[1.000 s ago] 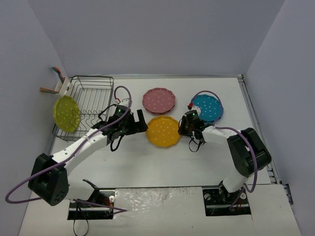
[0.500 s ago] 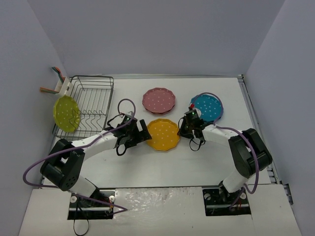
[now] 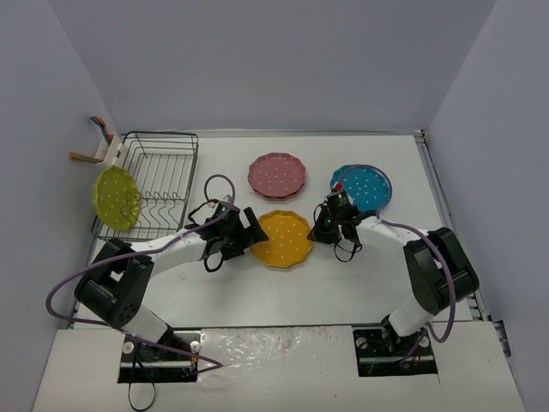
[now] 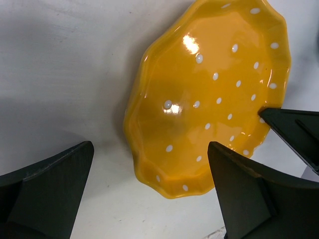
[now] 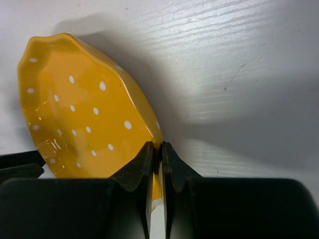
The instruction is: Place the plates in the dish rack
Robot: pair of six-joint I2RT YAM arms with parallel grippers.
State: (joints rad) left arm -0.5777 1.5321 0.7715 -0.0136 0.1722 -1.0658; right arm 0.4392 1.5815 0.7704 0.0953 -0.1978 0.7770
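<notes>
An orange-yellow polka-dot plate (image 3: 286,239) sits mid-table, its right edge tilted up. My right gripper (image 3: 316,232) is shut on that right rim; the pinch shows in the right wrist view (image 5: 160,149), with the plate (image 5: 84,114) to the left. My left gripper (image 3: 250,230) is open at the plate's left edge; in the left wrist view the plate (image 4: 209,94) lies between and beyond the wide-apart fingers (image 4: 249,194). A pink plate (image 3: 277,174) and a turquoise plate (image 3: 362,188) lie behind. A lime-yellow plate (image 3: 116,197) stands upright in the black dish rack (image 3: 163,180).
A white utensil caddy (image 3: 109,150) hangs on the rack's far left corner. Grey walls close in the table on the left, back and right. The right arm's cable loops over the turquoise plate.
My left gripper moved down to the orange-yellow plate's left edge. My right gripper has tilted the plate's right rim up and shifted it slightly left.
</notes>
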